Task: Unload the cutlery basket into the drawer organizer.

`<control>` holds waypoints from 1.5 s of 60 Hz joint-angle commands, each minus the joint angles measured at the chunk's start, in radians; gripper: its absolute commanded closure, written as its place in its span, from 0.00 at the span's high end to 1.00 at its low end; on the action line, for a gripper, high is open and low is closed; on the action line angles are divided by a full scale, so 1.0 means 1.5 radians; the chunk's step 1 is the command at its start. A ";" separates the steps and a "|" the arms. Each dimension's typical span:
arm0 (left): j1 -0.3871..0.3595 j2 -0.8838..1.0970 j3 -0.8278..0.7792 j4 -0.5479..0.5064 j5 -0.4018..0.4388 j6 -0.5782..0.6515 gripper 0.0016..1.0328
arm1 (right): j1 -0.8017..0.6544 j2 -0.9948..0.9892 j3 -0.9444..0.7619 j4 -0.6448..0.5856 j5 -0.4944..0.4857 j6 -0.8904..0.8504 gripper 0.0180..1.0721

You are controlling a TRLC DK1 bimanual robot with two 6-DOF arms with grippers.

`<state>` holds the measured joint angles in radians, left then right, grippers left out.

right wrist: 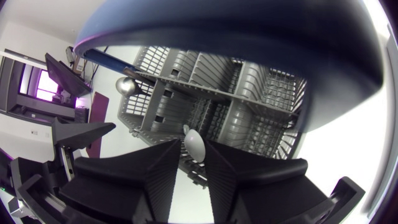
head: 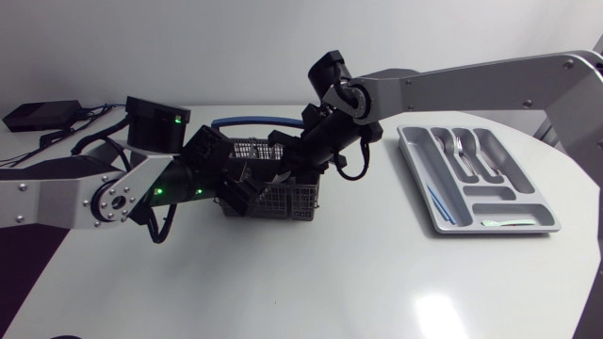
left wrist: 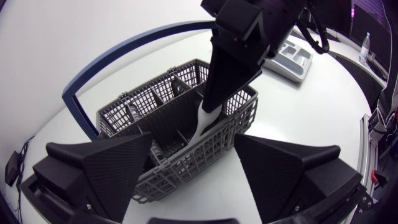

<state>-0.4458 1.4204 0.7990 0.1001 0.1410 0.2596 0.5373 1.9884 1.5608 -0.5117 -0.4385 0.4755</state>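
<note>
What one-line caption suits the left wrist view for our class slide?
Left gripper open astride the grey cutlery basket while the right gripper pinches a white utensil inside it.

Left arm (head: 57,193): silver-grey link with black joints, entering from the left edge, lying low over the table, wrist angled toward the middle. Left gripper (left wrist: 193,144): wedge fingers (left wrist: 112,163) spread wide apart. Right arm (head: 471,80): long silver-grey link reaching past the middle, wrist bent steeply downward. Right gripper (right wrist: 193,146): fingers (right wrist: 155,177) drawn close, pinching a white utensil (left wrist: 204,121) from both sides.
</note>
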 commanded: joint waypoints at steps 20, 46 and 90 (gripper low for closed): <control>0.005 -0.010 -0.026 0.005 0.000 0.011 0.89 | 0.036 0.024 0.028 0.010 -0.010 -0.018 0.11; 0.017 -0.053 -0.042 0.000 0.001 0.010 0.89 | 0.061 -0.014 0.023 0.003 0.012 -0.062 0.06; -0.050 -0.140 -0.022 -0.114 0.041 0.038 0.90 | -0.037 -0.318 -0.195 -0.042 -0.098 -0.214 0.06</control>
<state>-0.4995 1.2236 0.7628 -0.0368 0.1818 0.2871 0.5053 1.5623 1.3190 -0.5522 -0.5602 0.2104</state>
